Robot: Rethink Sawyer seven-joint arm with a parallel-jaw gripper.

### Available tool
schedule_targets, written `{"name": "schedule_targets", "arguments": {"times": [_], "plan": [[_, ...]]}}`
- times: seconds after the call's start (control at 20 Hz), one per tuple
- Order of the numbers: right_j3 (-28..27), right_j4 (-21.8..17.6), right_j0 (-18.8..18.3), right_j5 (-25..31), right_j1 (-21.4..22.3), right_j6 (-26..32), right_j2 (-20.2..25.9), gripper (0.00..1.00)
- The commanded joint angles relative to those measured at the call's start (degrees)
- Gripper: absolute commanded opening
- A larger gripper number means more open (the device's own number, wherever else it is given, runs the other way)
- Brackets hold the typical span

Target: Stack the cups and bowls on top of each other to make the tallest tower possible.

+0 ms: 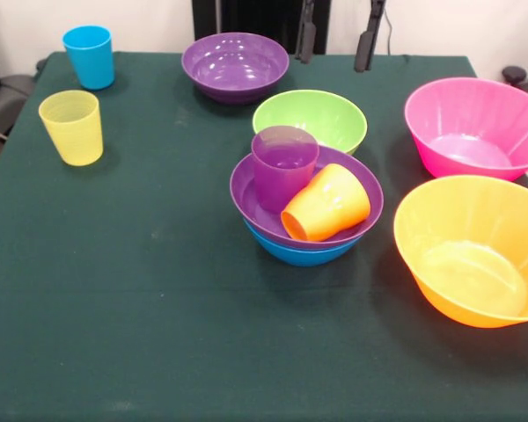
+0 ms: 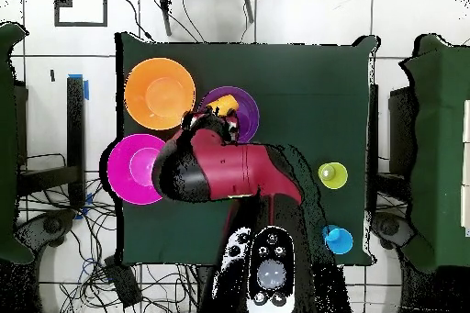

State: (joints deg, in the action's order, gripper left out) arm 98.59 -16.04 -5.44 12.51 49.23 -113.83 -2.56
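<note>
Arm (image 2: 225, 172) is pulled up high, jaws spread apart and empty; tower (image 1: 306, 207) sits below them.

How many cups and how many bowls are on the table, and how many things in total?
Cups: 4 (blue cup, yellow cup, purple cup, orange cup)
Bowls: 6 (far purple bowl, green bowl, pink bowl, orange bowl, stacked purple bowl, blue bowl)
Total: 10
</note>
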Motion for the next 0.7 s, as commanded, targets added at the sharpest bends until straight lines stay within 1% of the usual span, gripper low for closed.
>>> {"name": "schedule_targets", "arguments": {"times": [0.05,0.3,0.5,0.6,0.7], "plan": [[7.97,-5.02,0.32,-6.34,-2.56,-4.48,1.63,1.00],[8.33,-5.63,0.26,-9.31,-3.25,-4.33,1.01,1.00],[10.78,-6.77,1.56,-15.74,-4.39,-5.38,-2.19,1.00],[12.11,-6.96,2.50,-19.20,-4.85,-5.79,-4.11,1.00],[13.48,-6.85,3.58,-21.51,-5.00,-5.81,-5.98,1.00]]}}
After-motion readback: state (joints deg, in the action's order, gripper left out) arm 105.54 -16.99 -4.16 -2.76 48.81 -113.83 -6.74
